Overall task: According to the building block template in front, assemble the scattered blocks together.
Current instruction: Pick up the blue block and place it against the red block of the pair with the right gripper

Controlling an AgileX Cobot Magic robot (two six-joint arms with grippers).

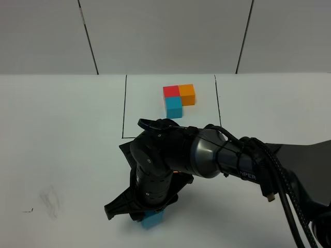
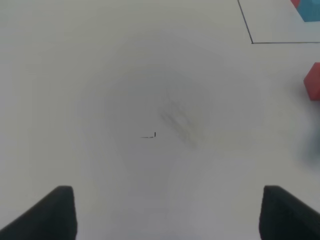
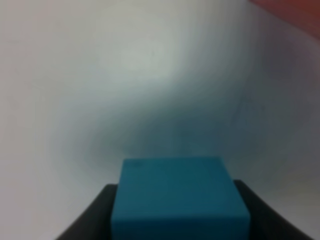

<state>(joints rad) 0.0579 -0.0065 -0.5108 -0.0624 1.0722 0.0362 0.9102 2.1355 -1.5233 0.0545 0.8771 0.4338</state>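
- Gripping the light blue cube (image 3: 177, 192), the right claw (image 1: 147, 213) is drawn in narrow on it, with a dark finger against each side face. The pair sits well to the near side of the building block template (image 1: 178, 99), outside its black frame (image 1: 124, 108).
- Whether that cube rests on the desk (image 1: 62, 134) or hangs just above it cannot be told.
- The left claw (image 2: 172, 212) stands wide with nothing between its fingers (image 2: 57, 212). It is over bare desk with a faint grey smudge (image 2: 177, 122), off to the left and near side of the template.
- A loose red cube (image 2: 313, 82) shows at the edge of the left wrist view, on the near side of the template and outside the frame. A red blur in the right wrist view is probably the same cube, near the held blue one.
- Only a bit of a loose orange cube can be seen; the right arm covers much of the desk on the near side of the template.
- In the template, red and orange sit side by side and blue touches the near face of red.
- The step in hand looks like bringing blue to red. The next move calls for seating it flush and square against red's near face, then releasing without nudging either cube.
- White lettering (image 1: 247, 175) on the right arm reads "OPER"; the rest is hidden. The cubes carry no writing.
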